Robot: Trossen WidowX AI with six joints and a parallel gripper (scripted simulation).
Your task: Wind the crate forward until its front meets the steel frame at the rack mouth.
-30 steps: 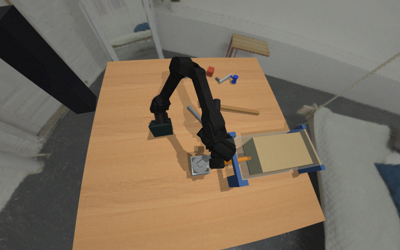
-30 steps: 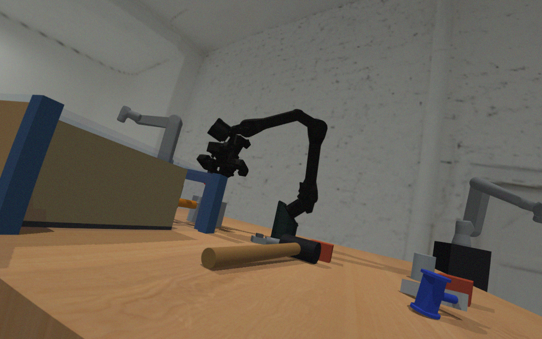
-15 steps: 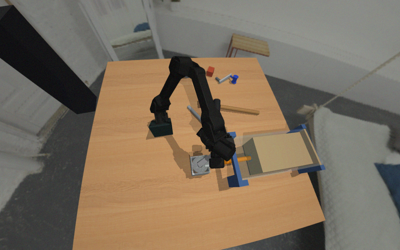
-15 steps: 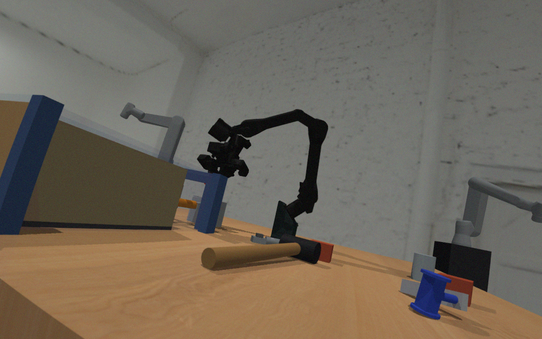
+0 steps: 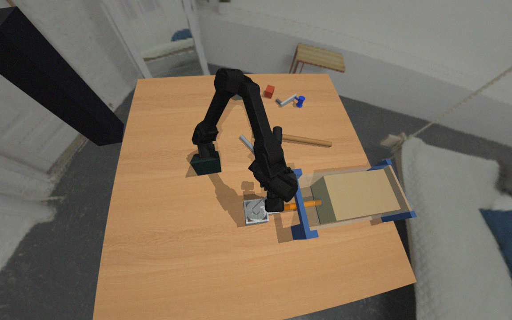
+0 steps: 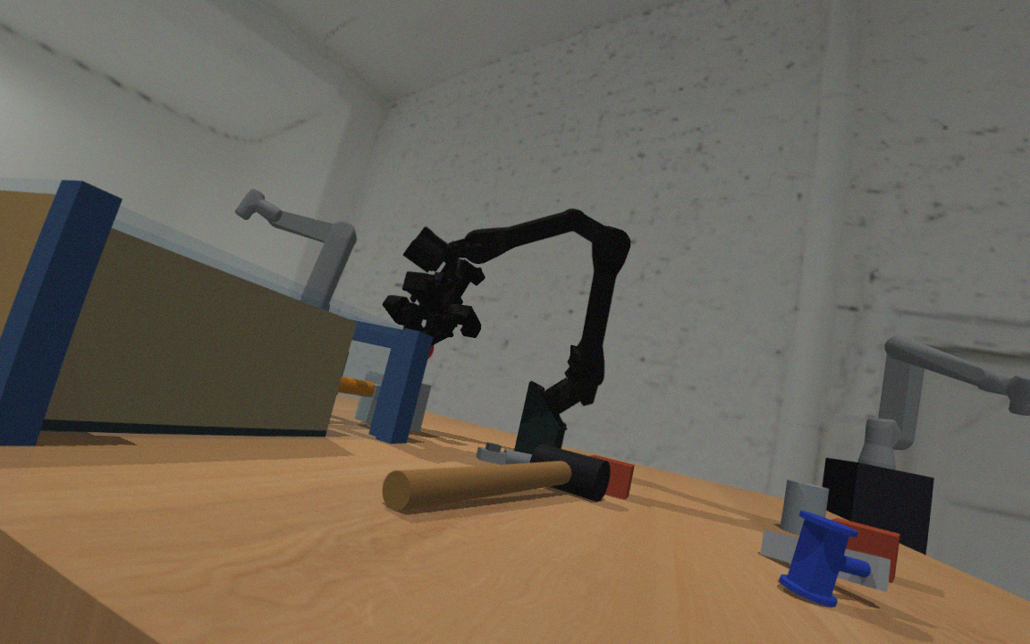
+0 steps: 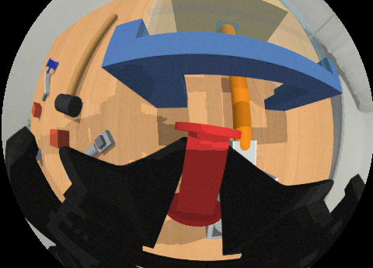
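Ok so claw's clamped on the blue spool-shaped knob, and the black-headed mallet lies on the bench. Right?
Not quite: the wrist view shows the claw clamped on a red spool-shaped knob. The mallet part stands.
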